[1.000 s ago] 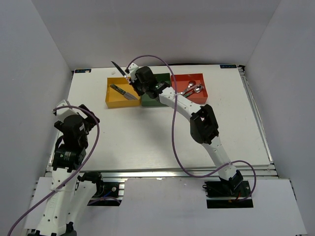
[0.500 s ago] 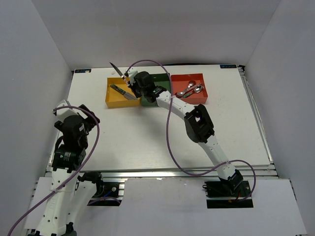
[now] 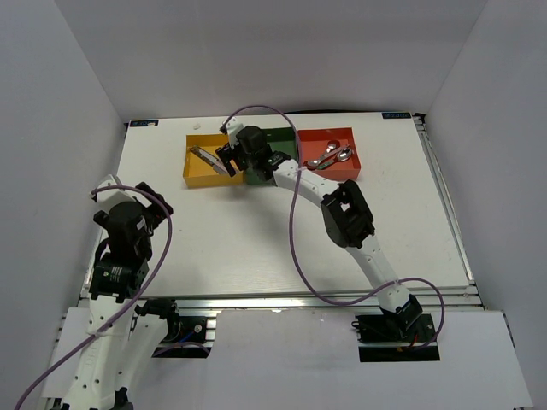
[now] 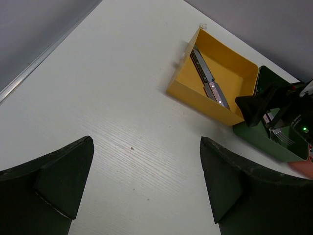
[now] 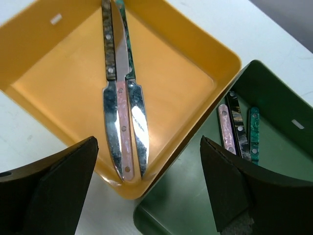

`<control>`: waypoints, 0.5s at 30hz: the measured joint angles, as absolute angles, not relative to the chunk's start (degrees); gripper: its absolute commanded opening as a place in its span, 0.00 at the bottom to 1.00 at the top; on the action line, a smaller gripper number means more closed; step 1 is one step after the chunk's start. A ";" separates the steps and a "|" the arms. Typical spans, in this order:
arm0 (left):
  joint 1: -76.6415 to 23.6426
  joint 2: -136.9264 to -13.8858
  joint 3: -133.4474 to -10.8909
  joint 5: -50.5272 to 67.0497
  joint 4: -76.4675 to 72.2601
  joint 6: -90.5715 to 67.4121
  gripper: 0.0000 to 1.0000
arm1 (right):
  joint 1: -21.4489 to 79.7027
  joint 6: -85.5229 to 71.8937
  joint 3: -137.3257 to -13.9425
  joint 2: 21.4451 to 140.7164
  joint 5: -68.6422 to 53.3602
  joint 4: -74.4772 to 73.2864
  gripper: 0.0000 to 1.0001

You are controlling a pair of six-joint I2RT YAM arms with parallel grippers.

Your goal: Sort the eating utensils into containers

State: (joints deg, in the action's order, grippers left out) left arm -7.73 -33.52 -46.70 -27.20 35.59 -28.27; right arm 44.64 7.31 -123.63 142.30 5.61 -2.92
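Three knives (image 5: 122, 122) lie side by side in the yellow container (image 5: 54, 93), the pink-handled one on top between two silver blades. My right gripper (image 5: 148, 147) hangs open just above that box's near corner, with nothing between its fingers. In the dark green container (image 5: 195, 205) beside it lie forks with pink, dark and teal handles (image 5: 238, 128). The red container (image 3: 342, 172) holds several spoons (image 3: 330, 156). My left gripper (image 4: 145, 142) stands open over bare table, well short of the yellow container (image 4: 195, 95).
The three containers stand in a row at the back of the white table (image 3: 256, 239). The right arm reaches across over the green container (image 3: 284, 137). White walls enclose the table on three sides.
The right gripper has opened and let go of the knife it held up over the yellow container; the knife now lies in that box. The left arm has not moved.
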 measured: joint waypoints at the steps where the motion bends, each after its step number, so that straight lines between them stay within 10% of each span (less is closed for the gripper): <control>1: -7.73 -33.45 -46.70 -27.22 35.59 -28.29 0.98 | 44.64 7.03 -123.52 141.84 5.74 -2.87 0.89; 15: -7.73 -36.73 -46.57 -30.02 36.12 -28.47 0.98 | 44.64 -3.27 -75.22 77.84 19.68 -2.13 0.89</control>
State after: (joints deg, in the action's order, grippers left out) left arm -7.73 -36.73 -46.57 -30.02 36.12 -28.47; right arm 44.64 -3.27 -75.22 77.84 19.68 -2.13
